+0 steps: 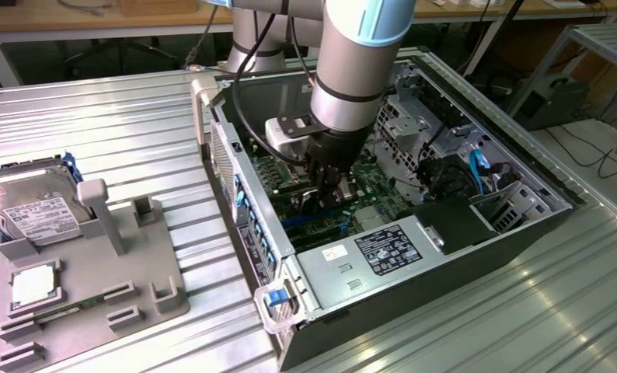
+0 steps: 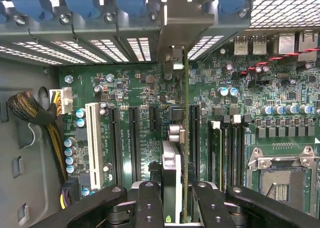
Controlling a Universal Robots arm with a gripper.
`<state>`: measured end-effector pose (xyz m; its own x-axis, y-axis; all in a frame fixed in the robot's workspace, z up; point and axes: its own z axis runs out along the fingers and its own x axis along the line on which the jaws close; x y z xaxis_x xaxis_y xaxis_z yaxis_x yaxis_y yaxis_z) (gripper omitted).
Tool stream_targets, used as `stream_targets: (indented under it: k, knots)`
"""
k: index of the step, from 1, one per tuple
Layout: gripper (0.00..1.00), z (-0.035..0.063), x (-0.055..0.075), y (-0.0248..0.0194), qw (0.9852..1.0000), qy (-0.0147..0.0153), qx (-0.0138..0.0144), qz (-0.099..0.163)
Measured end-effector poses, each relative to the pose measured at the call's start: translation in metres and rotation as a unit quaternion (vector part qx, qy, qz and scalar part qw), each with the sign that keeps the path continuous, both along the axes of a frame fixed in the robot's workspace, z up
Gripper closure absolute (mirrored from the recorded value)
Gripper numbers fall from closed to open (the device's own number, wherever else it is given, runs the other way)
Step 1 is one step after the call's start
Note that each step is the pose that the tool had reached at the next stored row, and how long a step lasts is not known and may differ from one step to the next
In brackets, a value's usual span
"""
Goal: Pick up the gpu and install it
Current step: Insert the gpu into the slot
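Fingers partly closed, clamping gpu edge-on above motherboard slot, exterior frame centre; keep card upright, slot-aligned, press evenly.

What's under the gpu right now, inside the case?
The gpu, edge-on, stands over the green motherboard, with long black slots either side. The card itself covers whatever lies directly beneath its edge.

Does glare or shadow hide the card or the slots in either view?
Exterior view: glare streaks the ribbed table, and the arm shades the inside of the open case. Wrist view: light burns through the rear vents, yet the motherboard and the gpu in the gripper are evenly lit.
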<state>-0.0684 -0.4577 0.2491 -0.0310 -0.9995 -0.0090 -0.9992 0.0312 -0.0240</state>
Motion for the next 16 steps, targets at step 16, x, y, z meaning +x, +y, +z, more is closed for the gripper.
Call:
stream_targets:
  k: [16]
  knots:
    - [0.72,-0.0031,-0.0004,0.0001,1.0,-0.0001,0.0,0.0]
